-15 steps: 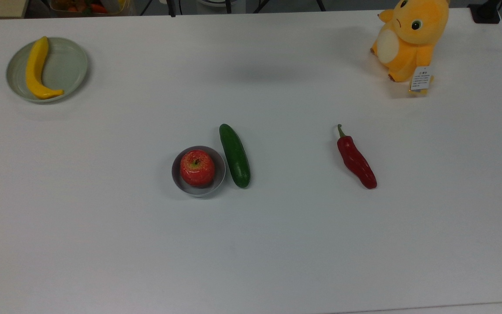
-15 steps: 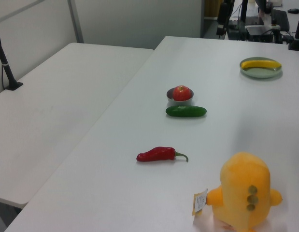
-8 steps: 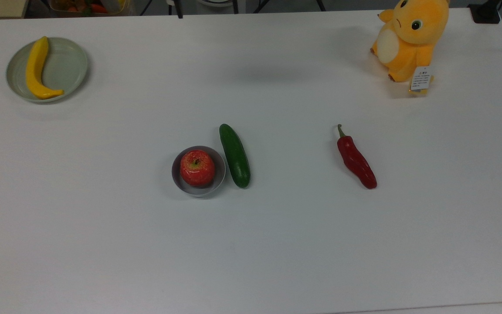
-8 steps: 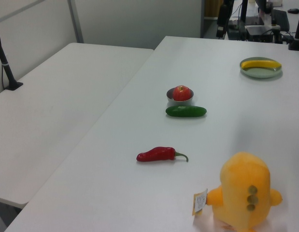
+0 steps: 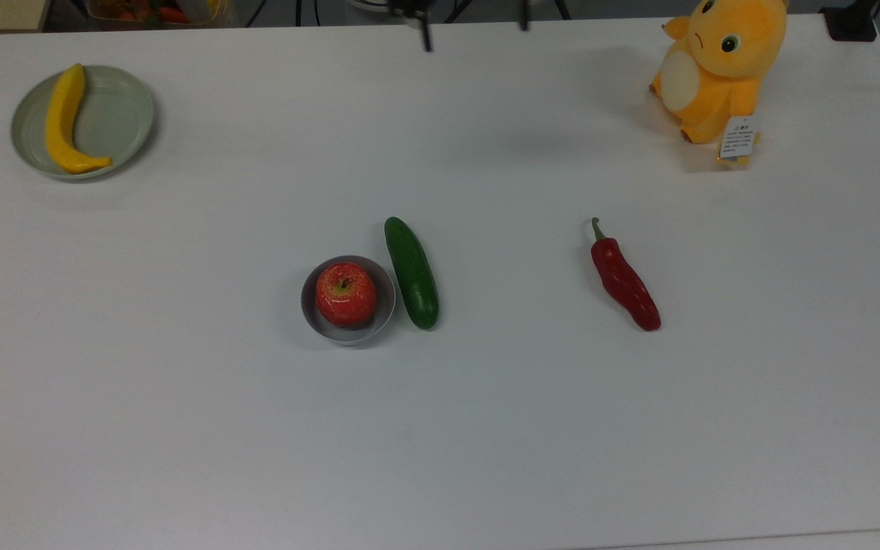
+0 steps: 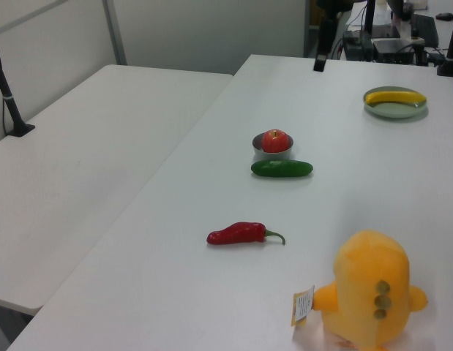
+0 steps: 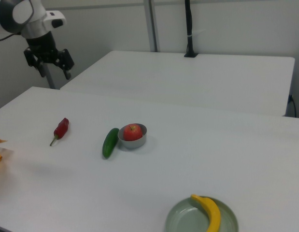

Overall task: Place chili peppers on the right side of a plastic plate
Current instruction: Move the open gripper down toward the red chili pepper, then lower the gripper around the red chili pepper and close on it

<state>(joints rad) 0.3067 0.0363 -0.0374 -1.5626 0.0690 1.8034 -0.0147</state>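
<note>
- Table: white, spread out below the claw.
- Plate, pale grey-green: on the table well apart from the claw, with a banana on it.
- Claw: raised above the table's edge, fingers spread, holding nothing.
- Chili: flat on the table, well apart from the claw and far from the plate.
</note>
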